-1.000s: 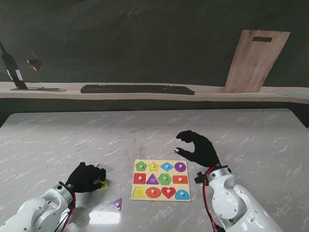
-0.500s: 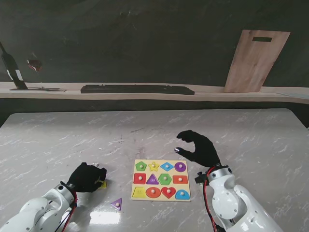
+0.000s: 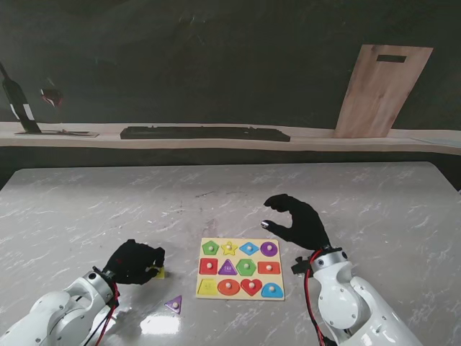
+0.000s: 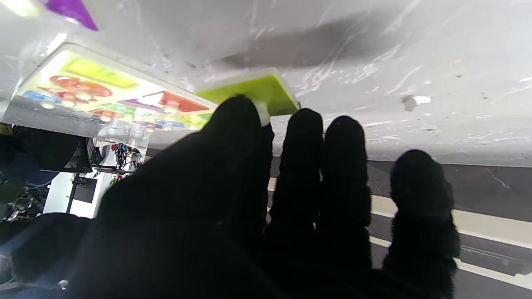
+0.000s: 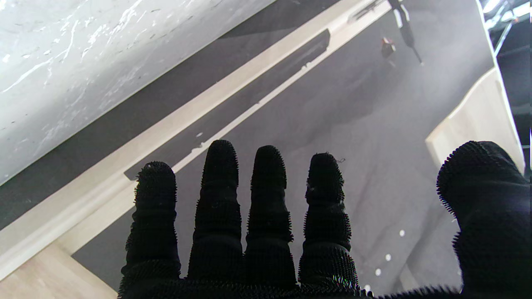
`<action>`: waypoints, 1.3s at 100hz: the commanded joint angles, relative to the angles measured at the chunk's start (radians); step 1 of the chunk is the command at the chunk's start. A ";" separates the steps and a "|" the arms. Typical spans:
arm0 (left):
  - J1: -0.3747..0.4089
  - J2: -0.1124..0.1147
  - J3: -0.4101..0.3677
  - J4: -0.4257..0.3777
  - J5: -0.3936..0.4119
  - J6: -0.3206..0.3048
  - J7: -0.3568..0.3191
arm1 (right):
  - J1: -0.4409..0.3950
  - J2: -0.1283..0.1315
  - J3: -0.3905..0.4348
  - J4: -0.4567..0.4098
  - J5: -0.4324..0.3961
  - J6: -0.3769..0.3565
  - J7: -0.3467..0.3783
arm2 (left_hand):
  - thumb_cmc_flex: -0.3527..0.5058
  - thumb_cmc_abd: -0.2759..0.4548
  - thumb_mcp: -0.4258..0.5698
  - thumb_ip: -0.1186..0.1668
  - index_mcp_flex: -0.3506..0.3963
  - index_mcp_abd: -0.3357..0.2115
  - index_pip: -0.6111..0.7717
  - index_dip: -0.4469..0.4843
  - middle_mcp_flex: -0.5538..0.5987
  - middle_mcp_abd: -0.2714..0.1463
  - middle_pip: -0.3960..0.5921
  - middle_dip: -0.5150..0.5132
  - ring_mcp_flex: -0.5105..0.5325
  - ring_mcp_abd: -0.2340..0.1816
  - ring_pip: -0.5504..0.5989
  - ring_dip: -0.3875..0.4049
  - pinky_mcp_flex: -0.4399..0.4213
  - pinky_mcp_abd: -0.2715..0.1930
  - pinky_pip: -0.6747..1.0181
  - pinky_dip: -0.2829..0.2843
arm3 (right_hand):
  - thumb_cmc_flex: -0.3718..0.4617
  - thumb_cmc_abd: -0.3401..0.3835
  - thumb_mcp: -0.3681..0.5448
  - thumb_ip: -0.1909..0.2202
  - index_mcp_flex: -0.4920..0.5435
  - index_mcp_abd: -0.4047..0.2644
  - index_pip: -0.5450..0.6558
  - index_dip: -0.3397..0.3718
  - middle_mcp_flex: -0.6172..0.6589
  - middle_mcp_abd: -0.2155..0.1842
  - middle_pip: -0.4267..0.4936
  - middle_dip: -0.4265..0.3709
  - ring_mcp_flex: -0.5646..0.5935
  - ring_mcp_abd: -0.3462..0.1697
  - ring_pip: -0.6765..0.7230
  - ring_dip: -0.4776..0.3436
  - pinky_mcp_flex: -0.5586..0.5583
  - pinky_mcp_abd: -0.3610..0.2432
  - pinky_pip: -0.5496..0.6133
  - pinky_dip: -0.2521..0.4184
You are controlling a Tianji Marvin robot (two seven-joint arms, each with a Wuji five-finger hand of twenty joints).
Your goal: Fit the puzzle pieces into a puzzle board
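- My left hand (image 3: 134,262) is curled over the yellow-green piece (image 3: 158,273), fingertips on its knob, looks like a pinch.
- Purple triangle piece (image 3: 173,304) lies loose on the table, nearer to me.
- Puzzle board (image 3: 241,268) looks mostly filled; I'd guess two pieces left.
- Right hand (image 3: 297,220) hovers by the board's far right corner, fingers spread, holding nothing.

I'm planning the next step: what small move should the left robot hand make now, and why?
Probably lift the yellow piece clear of the table and carry it right toward the puzzle board. The left robot hand has fingers on its white knob, and the board's near-left yellow slot looks unfilled.
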 commanded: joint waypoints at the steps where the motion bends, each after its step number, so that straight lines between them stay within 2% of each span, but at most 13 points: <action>1: -0.002 -0.007 0.007 -0.030 -0.015 0.004 -0.015 | -0.011 0.001 0.000 -0.013 -0.001 -0.014 0.003 | -0.001 -0.028 0.044 -0.017 0.029 0.005 0.045 -0.006 0.021 0.028 0.020 0.003 0.022 -0.040 0.028 0.000 0.005 -0.175 0.049 0.022 | -0.030 0.018 -0.015 0.007 -0.003 -0.019 0.000 0.002 0.011 0.008 0.013 0.007 0.010 0.004 0.009 0.009 -0.014 0.009 0.011 0.012; 15: -0.011 -0.009 0.022 -0.071 -0.046 0.031 -0.079 | -0.016 0.002 0.009 -0.015 -0.001 -0.038 0.008 | -0.001 -0.029 0.044 -0.018 0.028 0.007 0.043 -0.007 0.021 0.030 0.023 0.003 0.022 -0.040 0.029 -0.001 0.006 -0.174 0.051 0.023 | -0.029 0.020 -0.015 0.007 -0.003 -0.018 0.000 0.001 0.011 0.009 0.011 0.006 0.010 0.003 0.008 0.008 -0.014 0.009 0.010 0.012; 28: -0.021 -0.013 0.048 -0.111 -0.096 0.087 -0.143 | -0.020 0.000 0.020 -0.014 0.001 -0.062 -0.003 | 0.004 -0.030 0.045 -0.016 0.029 0.015 0.042 -0.008 0.017 0.037 0.027 0.005 0.017 -0.031 0.033 0.001 0.003 -0.166 0.049 0.022 | -0.027 0.018 -0.015 0.007 -0.002 -0.019 -0.001 0.001 0.012 0.009 0.011 0.006 0.009 0.004 0.007 0.008 -0.016 0.010 0.009 0.011; 58: -0.066 -0.015 0.152 -0.149 -0.162 0.192 -0.233 | -0.030 -0.004 0.052 -0.007 0.006 -0.111 -0.022 | 0.005 -0.031 0.051 -0.015 0.027 0.021 0.043 -0.007 0.014 0.042 0.031 0.009 0.011 -0.024 0.039 0.001 0.001 -0.157 0.047 0.022 | -0.026 0.018 -0.015 0.007 0.000 -0.019 -0.003 0.001 0.013 0.008 0.009 0.005 0.010 0.004 0.005 0.008 -0.015 0.011 0.008 0.012; 98: -0.141 -0.021 0.308 -0.143 -0.246 0.311 -0.278 | -0.039 -0.009 0.069 -0.006 0.060 -0.166 -0.002 | 0.006 -0.032 0.053 -0.015 0.027 0.025 0.045 -0.006 0.014 0.047 0.035 0.010 0.012 -0.020 0.046 0.001 0.004 -0.151 0.047 0.023 | -0.023 0.018 -0.016 0.007 0.001 -0.018 -0.006 0.001 0.012 0.009 0.007 0.004 0.010 0.003 0.003 0.008 -0.017 0.009 0.005 0.012; 130: -0.143 -0.019 0.360 -0.146 -0.235 0.363 -0.287 | -0.049 -0.011 0.079 -0.015 0.067 -0.186 -0.005 | 0.001 -0.034 0.060 -0.017 0.026 0.024 0.047 -0.005 0.013 0.046 0.040 0.008 0.013 -0.021 0.051 -0.001 0.009 -0.150 0.050 0.025 | -0.024 0.019 -0.017 0.008 0.000 -0.019 -0.007 0.002 0.014 0.007 0.007 0.004 0.011 0.004 0.003 0.008 -0.016 0.010 0.005 0.012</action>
